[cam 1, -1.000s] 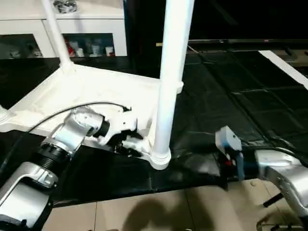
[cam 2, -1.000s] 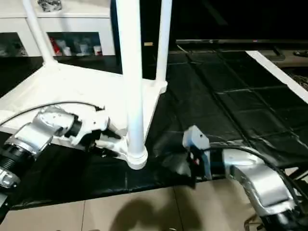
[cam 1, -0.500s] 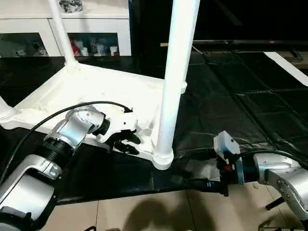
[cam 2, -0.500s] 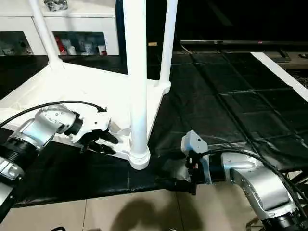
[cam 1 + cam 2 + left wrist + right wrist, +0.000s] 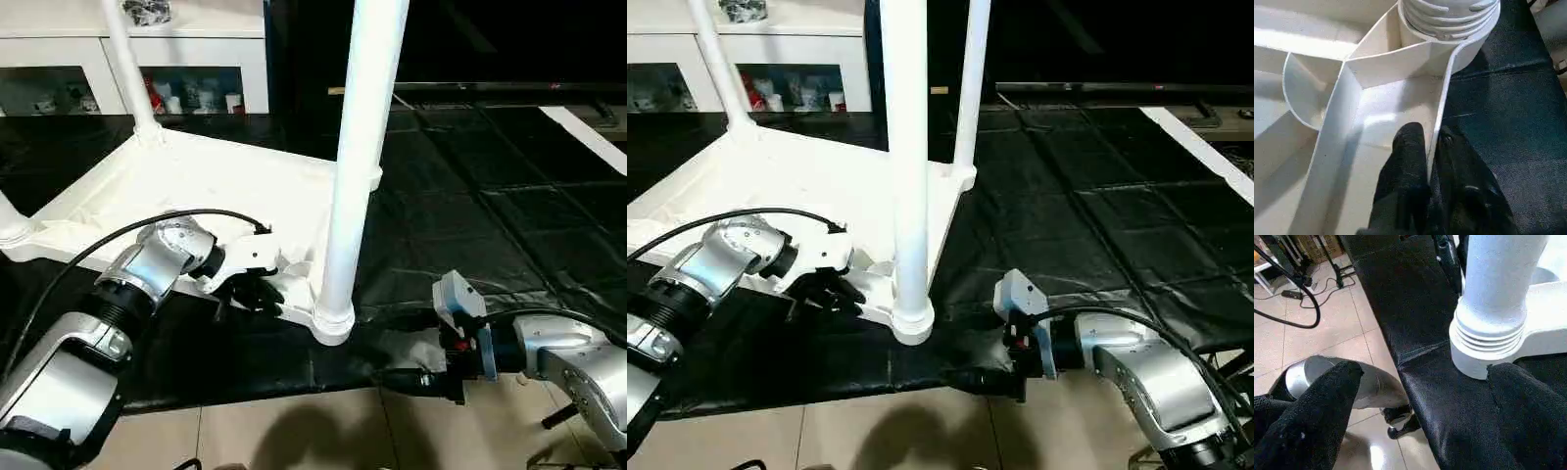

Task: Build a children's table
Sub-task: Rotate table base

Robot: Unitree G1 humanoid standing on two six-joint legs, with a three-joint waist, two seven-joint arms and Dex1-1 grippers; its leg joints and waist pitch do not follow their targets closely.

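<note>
Both my grippers hold as before: left gripper (image 5: 1431, 161) still pinching the tabletop (image 5: 176, 186) rim, right gripper (image 5: 1420, 396) still wide by the leg (image 5: 358, 147).

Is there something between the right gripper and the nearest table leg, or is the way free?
Nothing visible blocks it. The right gripper is open beside the nearest leg, with bare black mat between them. The left gripper pinches the tabletop rim.
</note>
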